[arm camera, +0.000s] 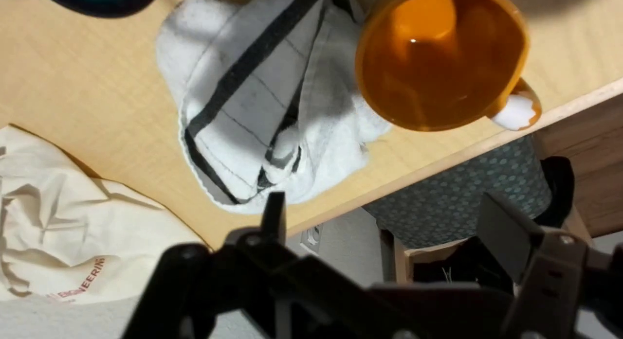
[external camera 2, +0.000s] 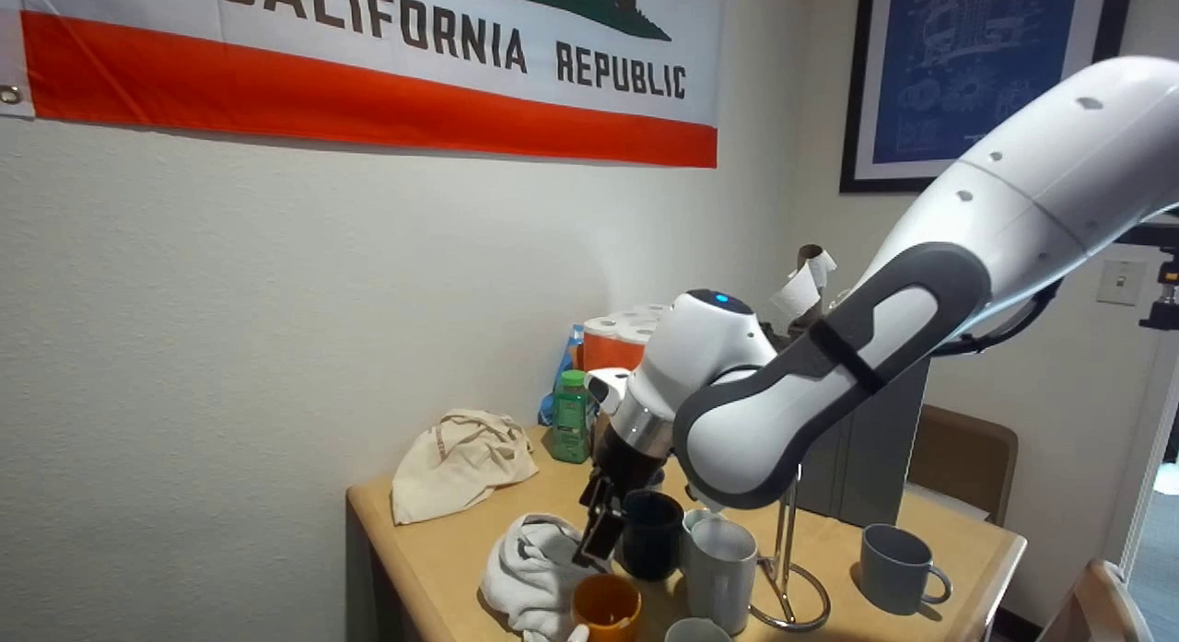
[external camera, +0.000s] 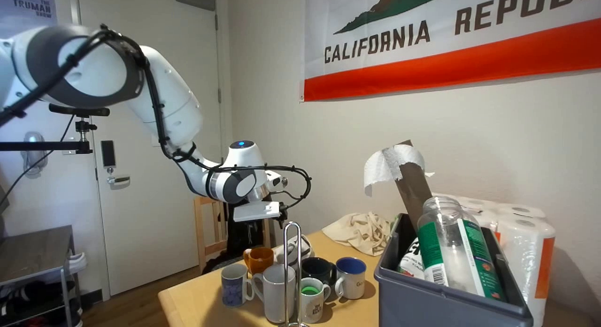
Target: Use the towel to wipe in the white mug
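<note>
A crumpled white towel with black stripes lies on the table; it shows in both exterior views. A tall white mug stands among the mugs, also visible in an exterior view. Two other white mugs stand nearby, one with a blue inside and one with a green inside. My gripper is open and empty. In an exterior view the gripper hangs above the table by the towel and the black mug. The tall white mug is out of the wrist view.
An orange mug stands against the towel near the table edge. A black mug, a patterned mug and a metal stand are close by. A beige cloth bag, a grey bin and a grey mug stand farther off.
</note>
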`<state>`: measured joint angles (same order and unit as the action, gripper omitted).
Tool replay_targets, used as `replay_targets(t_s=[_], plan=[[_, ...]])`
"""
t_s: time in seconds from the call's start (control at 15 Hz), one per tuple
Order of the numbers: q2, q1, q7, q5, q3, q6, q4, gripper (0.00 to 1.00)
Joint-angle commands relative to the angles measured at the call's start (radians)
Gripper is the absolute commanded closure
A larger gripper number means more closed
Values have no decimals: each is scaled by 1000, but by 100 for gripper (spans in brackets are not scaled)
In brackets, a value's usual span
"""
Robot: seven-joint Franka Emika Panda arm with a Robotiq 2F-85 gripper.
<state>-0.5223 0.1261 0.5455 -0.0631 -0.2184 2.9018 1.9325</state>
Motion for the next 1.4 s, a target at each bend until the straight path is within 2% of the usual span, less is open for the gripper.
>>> replay_targets(t_s=[0.0,0.67,0.8,0.87,1.0,1.33], plan=[[-126,13,-46,-87,14,51,-130,0],[-315,166,-271,-226,207,73,-319,0],[-332,184,-291,-234,226,57,-337,5],[-338,193,-294,-237,236,50,-344,26],[-348,203,-302,-242,249,39,-351,38],[-356,215,-304,-244,268,24,-354,79]])
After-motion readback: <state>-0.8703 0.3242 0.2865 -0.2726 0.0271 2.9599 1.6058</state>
